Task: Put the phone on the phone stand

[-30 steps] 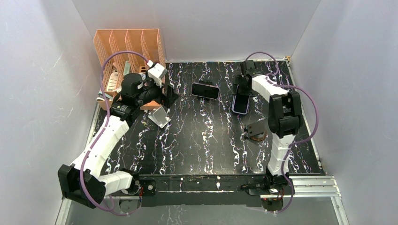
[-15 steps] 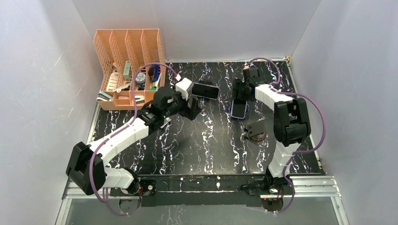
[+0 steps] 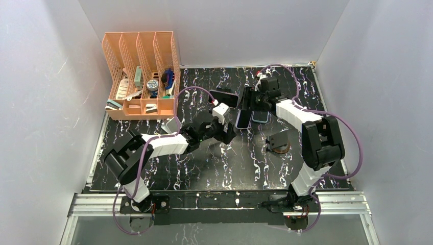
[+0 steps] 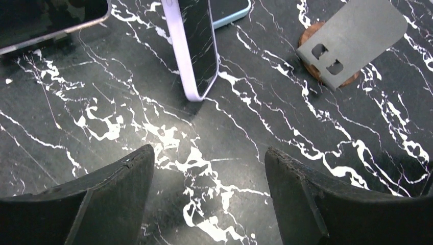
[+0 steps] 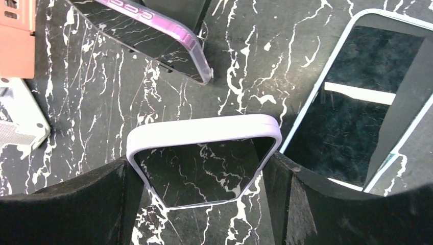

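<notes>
My right gripper is shut on a lilac-cased phone and holds it tilted on edge above the table. In the right wrist view the phone sits between my two fingers. The phone stand, a grey plate on a round brown base, stands to the right of it; it also shows in the left wrist view. My left gripper is open and empty, low over the table just left of the lilac phone.
A light-blue-cased phone lies flat next to the held one. A pink-cased phone lies further back. A second pale stand sits to the left. An orange organizer with small items stands at the back left.
My left arm swung from the organizer to the table's centre. My right gripper tipped the lilac phone up on edge and moved it left, uncovering the light-blue phone.
</notes>
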### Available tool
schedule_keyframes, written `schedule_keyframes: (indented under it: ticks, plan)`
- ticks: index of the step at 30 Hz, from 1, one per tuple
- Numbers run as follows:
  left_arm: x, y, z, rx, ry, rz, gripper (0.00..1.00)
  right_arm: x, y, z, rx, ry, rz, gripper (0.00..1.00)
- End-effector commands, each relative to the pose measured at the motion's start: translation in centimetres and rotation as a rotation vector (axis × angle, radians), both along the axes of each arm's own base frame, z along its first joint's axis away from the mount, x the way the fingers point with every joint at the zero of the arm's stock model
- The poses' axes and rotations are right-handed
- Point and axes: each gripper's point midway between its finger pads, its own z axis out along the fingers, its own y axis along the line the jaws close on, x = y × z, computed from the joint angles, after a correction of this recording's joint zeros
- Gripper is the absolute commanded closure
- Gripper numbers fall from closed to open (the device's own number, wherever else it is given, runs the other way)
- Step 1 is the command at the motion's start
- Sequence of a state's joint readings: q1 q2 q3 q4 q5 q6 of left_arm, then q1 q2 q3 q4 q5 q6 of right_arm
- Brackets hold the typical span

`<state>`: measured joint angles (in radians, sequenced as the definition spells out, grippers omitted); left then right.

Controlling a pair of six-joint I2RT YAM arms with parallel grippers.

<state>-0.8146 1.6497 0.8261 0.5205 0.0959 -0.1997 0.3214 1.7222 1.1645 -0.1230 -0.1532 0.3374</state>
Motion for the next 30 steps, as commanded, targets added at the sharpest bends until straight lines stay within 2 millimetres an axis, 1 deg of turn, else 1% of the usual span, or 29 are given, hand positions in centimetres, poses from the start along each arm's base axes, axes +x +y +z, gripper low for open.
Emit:
schedule_keyframes:
  ticks: [1,5,9,11,13,17,21,22,26,30]
  plan:
    - [1.8,-1.4,1.9,-0.098,-0.081,0.03,0.24,0.5,1.7,3.0,0.098,-0.092,0.043,0.51]
    - [2.5,-1.4,0.8,-0.075,-0.092,0.046,0.24,-0.2,2.4,2.7,0.111,-0.084,0.068,0.51]
    - [2.5,-1.9,-0.5,-0.063,-0.076,0.024,0.24,-0.9,3.0,2.6,0.128,-0.067,0.085,0.52]
    - [2.4,-2.1,-1.1,-0.067,-0.066,0.021,0.25,-0.9,3.6,2.9,0.146,-0.086,0.096,0.52]
    - [2.6,-2.2,-1.3,-0.08,-0.067,0.029,0.25,-1.0,3.9,3.0,0.155,-0.089,0.1,0.52]
    - [2.6,-2.6,-0.9,-0.131,-0.081,0.025,0.25,-1.5,4.5,2.8,0.164,-0.086,0.11,0.52]
    - [2.8,-2.8,-1.1,-0.15,-0.083,0.038,0.27,-2.0,5.1,2.8,0.19,-0.089,0.117,0.52]
    - [2.9,-2.7,-1.1,-0.154,-0.085,0.04,0.29,-2.0,5.2,2.9,0.197,-0.089,0.12,0.52]
    - [3.0,-2.8,-1.5,-0.151,-0.085,0.042,0.49,-2.4,5.7,3.0,0.216,-0.089,0.133,0.52]
    - [3.0,-2.6,-2.2,-0.137,-0.075,0.047,0.52,-2.6,5.8,3.5,0.237,-0.102,0.139,0.52]
